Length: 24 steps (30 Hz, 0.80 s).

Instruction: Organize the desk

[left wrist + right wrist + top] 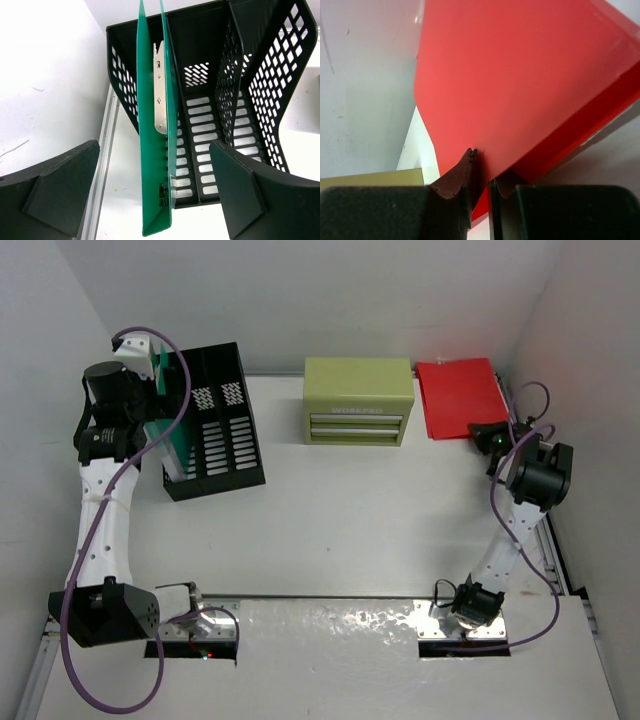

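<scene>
Closest to the right wrist lens, the right jaws are clenched on the near edge of the red folder (520, 75), with only their tips biting a thin lip of its cover. That shallow bite looks like the main hazard. If the arm lifts or swings quickly, the smooth cover may slide out, or the folder may flop open and hang by one leaf. The folder lies in the far right corner of the tabletop (330, 530), near the right wall (590, 390) and just beside the chest (358, 400). A wide sweep toward the rack (215, 425) could therefore scrape the wall or knock the chest. The left jaws are released, spread wide to either side of the green folder (150, 150) without touching it. That folder stands on edge in the rack's leftmost slot, its near corner reaching past the rack's near end. A crooked retreat would likely catch one jaw on it and drag or tip it out, or nudge the rack. The tabletop itself is a broad, flat, white surface enclosed by white walls, with a thin metal rail along its near edge and glare on the strip between the arm bases. Along its back sit the rack at far left, the chest in the middle and the red folder at far right.
</scene>
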Tool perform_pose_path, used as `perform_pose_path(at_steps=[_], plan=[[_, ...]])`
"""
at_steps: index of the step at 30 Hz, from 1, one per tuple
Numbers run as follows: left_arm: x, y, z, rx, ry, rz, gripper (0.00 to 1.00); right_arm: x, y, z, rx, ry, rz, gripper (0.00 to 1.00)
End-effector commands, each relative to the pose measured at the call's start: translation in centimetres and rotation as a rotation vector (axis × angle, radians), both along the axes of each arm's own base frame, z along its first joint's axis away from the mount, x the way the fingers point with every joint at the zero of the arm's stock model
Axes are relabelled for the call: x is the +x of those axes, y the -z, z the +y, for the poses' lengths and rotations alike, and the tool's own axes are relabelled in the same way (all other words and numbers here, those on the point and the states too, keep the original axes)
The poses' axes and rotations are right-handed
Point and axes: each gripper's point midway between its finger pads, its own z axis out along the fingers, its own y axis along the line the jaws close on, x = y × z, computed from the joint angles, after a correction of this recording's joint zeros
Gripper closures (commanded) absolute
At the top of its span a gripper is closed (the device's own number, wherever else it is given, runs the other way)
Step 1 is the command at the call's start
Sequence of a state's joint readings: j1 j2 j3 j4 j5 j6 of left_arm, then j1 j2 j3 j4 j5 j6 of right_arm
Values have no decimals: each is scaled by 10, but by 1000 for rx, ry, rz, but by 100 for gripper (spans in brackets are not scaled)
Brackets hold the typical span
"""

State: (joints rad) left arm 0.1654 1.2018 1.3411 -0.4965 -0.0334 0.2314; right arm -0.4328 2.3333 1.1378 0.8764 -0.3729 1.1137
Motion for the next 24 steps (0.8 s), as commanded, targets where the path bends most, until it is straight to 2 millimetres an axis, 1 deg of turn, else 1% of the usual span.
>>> perform_pose_path(at_steps=[1,2,3,4,5,7,8,9,10,11,13,14,16,17,18,19,20,21,22,24], plan=[[0,-38,5,26,-19,-109,9,33,-54,16,-102,-40,-183,87],[0,-38,5,26,-19,-109,9,39,-55,16,-103,-41,-187,86],[0,-38,6,28,-22,-108,9,42,-53,20,-101,-49,-183,85],[0,-37,5,28,-20,-107,9,45,-48,22,-93,-49,-162,83],[0,-37,5,29,-19,-107,9,52,-51,22,-98,-51,-168,76],[1,-36,6,33,-22,-104,9,58,-33,29,-83,-59,-121,72],[2,-35,7,33,-21,-100,9,65,-37,29,-86,-60,-128,71],[2,-36,6,32,-20,-103,9,67,-30,33,-81,-67,-112,71],[3,-36,6,32,-20,-101,9,68,-27,34,-79,-71,-104,73],[4,-36,6,31,-19,-100,9,71,-29,34,-86,-70,-111,81],[7,-34,6,25,-17,-97,9,72,-24,35,-90,-70,-93,91],[7,-36,6,25,-16,-100,9,72,-24,35,-99,-73,-89,100],[9,-34,6,21,-15,-96,9,67,-22,35,-118,-77,-74,100],[10,-34,6,21,-14,-96,9,66,-24,34,-126,-77,-74,100],[10,-34,6,21,-14,-96,9,64,-31,35,-135,-78,-82,100],[11,-33,6,20,-12,-94,9,58,-29,36,-144,-82,-71,100],[11,-34,6,22,-12,-97,9,57,-46,38,-163,-84,-98,100],[12,-33,6,21,-10,-94,9,50,-35,39,-162,-84,-71,100],[12,-33,5,22,-7,-96,9,39,-45,41,-182,-71,-75,100],[13,-31,2,18,7,-91,9,26,-55,42,-235,-67,-73,100]])
